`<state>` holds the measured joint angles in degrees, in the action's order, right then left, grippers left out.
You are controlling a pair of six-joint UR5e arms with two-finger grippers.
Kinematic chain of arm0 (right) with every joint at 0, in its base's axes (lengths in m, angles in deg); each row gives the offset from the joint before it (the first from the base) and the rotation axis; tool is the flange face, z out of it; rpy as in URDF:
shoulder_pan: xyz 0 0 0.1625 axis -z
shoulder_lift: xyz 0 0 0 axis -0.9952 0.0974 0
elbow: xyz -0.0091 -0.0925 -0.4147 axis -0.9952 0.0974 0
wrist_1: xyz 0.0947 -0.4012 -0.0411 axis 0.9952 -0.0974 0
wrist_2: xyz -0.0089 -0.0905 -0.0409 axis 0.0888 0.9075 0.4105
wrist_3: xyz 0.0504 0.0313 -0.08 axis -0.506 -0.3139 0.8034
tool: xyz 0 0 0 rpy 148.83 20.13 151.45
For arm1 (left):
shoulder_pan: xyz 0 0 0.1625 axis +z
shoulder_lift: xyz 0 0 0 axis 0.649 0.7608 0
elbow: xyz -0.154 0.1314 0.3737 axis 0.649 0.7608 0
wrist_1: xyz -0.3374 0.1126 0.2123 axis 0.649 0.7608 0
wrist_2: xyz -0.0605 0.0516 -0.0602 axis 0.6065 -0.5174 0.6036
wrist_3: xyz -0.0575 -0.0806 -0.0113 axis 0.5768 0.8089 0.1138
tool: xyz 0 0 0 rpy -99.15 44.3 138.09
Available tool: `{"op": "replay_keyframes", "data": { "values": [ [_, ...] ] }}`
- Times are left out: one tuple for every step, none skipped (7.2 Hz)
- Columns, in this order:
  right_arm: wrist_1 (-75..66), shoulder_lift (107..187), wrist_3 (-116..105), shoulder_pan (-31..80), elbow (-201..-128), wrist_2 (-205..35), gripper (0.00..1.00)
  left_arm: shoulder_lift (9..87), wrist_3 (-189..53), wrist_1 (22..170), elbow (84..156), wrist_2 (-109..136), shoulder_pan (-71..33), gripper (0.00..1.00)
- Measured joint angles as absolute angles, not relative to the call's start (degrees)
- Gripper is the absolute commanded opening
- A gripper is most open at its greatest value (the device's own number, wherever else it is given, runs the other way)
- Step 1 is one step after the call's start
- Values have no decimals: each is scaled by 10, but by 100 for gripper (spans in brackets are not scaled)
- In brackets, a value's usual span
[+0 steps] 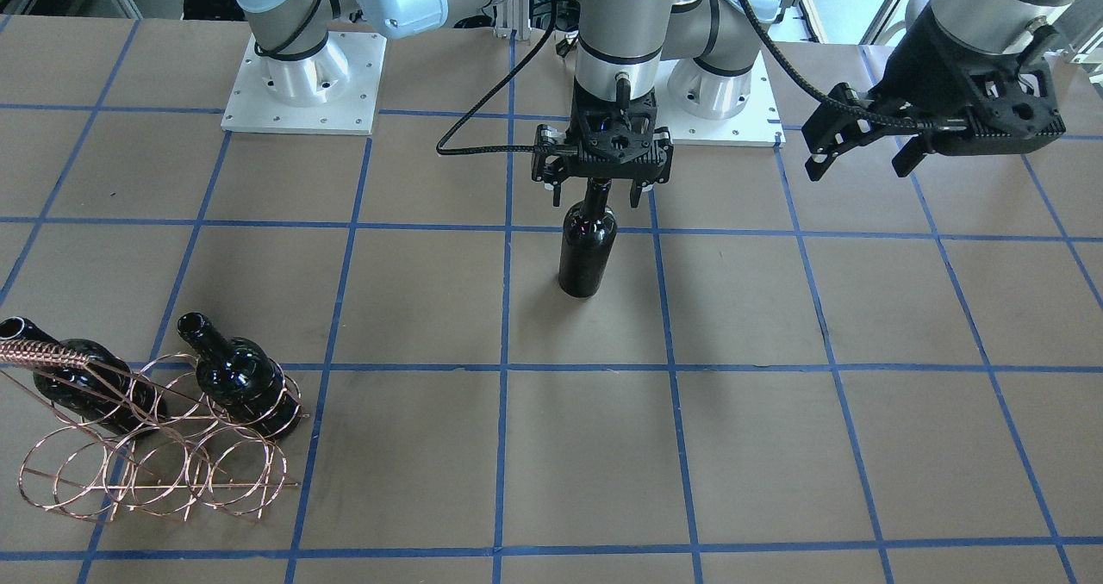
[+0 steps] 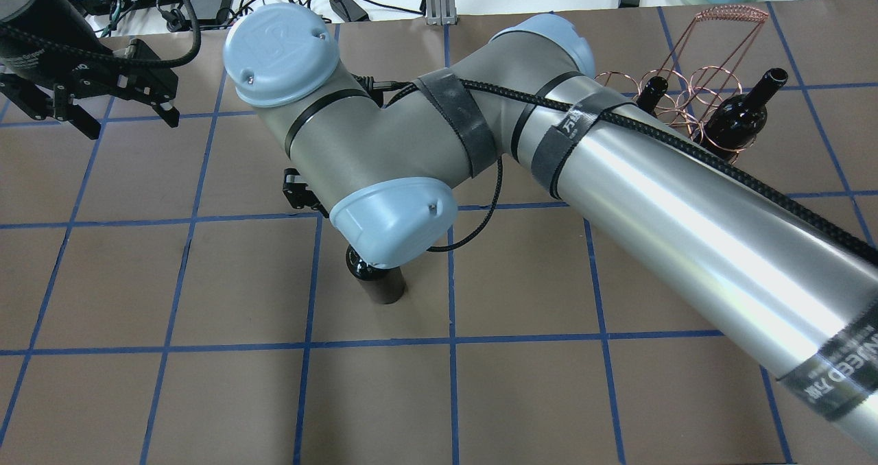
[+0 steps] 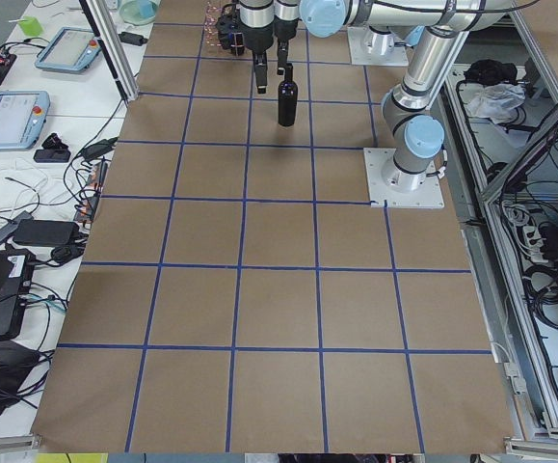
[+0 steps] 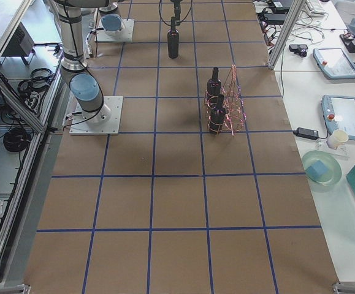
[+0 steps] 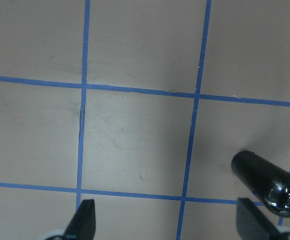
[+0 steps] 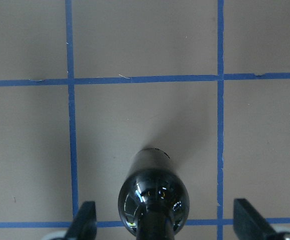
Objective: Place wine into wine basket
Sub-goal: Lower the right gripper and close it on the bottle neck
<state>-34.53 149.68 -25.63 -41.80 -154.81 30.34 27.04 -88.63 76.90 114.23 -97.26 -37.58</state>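
Table [image 1: 775, 446]: wine basket [image 1: 164, 459] stands at the robot's far right, two bottles [image 1: 246, 382] lodged in it. The wine [image 1: 588, 252] stands upright mid-table. Right gripper [image 1: 597, 189] straddles its neck, jaws spread, untouching. Left gripper [image 1: 862, 164] spread, empty. Recommend centring, clamping below the lip, lifting vertically.

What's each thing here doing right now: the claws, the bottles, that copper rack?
Standing bottle: upright on the table.
Right claw: open, around that bottle's neck, not gripping.
Left claw: open, empty, in the air.
Rack bottle behind the handle: tilted in a hoop.
Other rack bottle: tilted in a hoop.
Copper rack: on the table, other hoops empty.
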Motion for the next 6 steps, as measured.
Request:
{"op": "replay_keyframes", "data": {
  "values": [
    [-346,1496,-254,-418,-1548,303,56,270,-886,769,1143,-973,-376,100],
    [-346,1496,-253,-418,-1548,303,57,270,-886,769,1144,-973,-376,100],
    [-344,1496,-252,-418,-1548,302,58,270,-886,769,1145,-973,-376,100],
    [-341,1496,-251,-418,-1548,302,59,270,-886,770,1146,-973,-376,100],
    [-340,1496,-250,-418,-1548,302,63,270,-886,770,1147,-973,-376,100],
    [-339,1496,-251,-418,-1548,302,62,270,-886,770,1147,-973,-376,100]
  ]
}}
